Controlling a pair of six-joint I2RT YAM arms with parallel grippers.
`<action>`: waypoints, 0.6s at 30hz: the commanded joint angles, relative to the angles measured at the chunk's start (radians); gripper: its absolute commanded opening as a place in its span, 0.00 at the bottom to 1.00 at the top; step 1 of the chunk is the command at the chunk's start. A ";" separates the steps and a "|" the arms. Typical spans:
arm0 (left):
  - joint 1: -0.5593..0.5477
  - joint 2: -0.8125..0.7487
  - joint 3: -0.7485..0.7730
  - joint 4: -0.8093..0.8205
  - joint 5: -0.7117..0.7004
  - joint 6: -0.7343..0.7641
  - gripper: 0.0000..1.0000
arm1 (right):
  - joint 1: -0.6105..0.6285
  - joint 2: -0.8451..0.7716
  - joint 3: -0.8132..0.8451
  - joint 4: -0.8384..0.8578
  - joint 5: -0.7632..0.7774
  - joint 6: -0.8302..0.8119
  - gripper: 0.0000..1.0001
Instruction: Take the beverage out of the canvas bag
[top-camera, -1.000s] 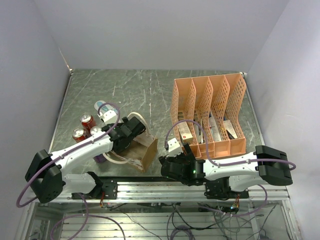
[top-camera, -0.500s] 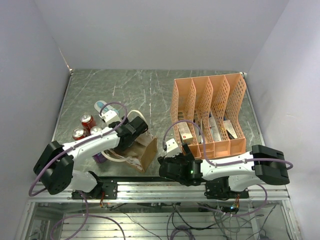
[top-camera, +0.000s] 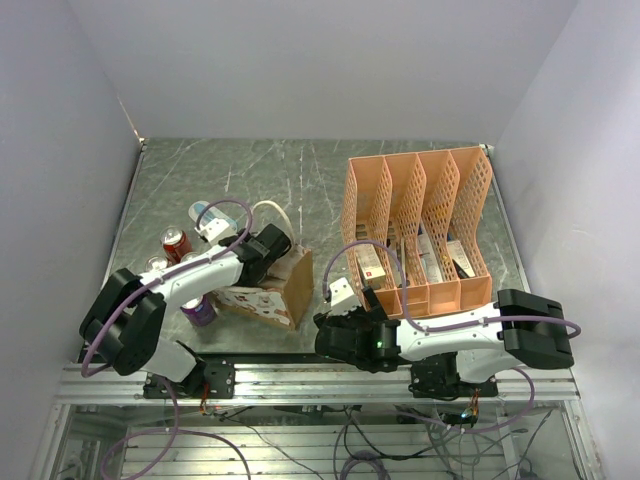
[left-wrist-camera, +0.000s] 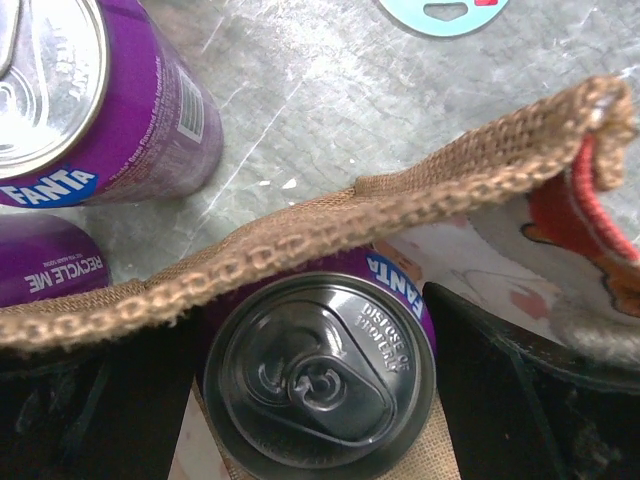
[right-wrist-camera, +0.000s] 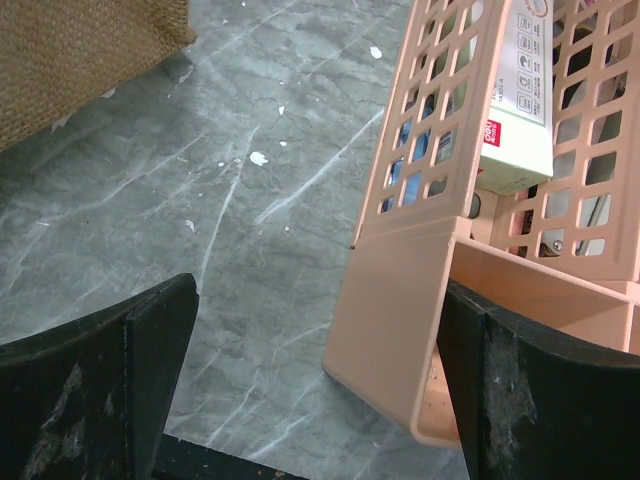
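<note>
Plainly, the beverage, a purple Fanta can (left-wrist-camera: 320, 372), stands upright inside the canvas bag (top-camera: 283, 290), its silver top showing just under the woven rim (left-wrist-camera: 400, 200). The bag sits at about 7 o'clock on the surface (top-camera: 260, 180). The left claw (top-camera: 268, 250) hangs over the bag's mouth with its fingers (left-wrist-camera: 525, 400) spread apart, one at 9 o'clock and one at 3 o'clock of the can. Neither is clamped on it, and I cannot tell whether they touch it. The grasp looks about to be made.

The rim lies right against the 9 o'clock finger, so closing could pinch fabric along with the can, and the lift would then drag the light bag up or tip it. The smooth can could also slip if gripped only at its shoulder. At the bag's 9 o'clock another purple can (left-wrist-camera: 95, 100) and red cans (top-camera: 175, 243) crowd close, and a swinging bag could topple them. The right claw (right-wrist-camera: 315, 400), also spread and empty, hovers near the orange rack (right-wrist-camera: 400, 300) at the bag's 3 o'clock.
</note>
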 joint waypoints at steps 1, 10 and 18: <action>0.023 0.012 -0.028 0.069 0.025 0.009 0.94 | 0.012 0.012 0.020 -0.019 0.021 0.042 1.00; 0.023 -0.037 -0.071 0.165 0.101 0.119 0.72 | 0.013 0.040 0.035 -0.028 0.030 0.044 1.00; 0.023 -0.097 -0.070 0.228 0.236 0.241 0.48 | 0.021 0.078 0.064 -0.075 0.055 0.081 1.00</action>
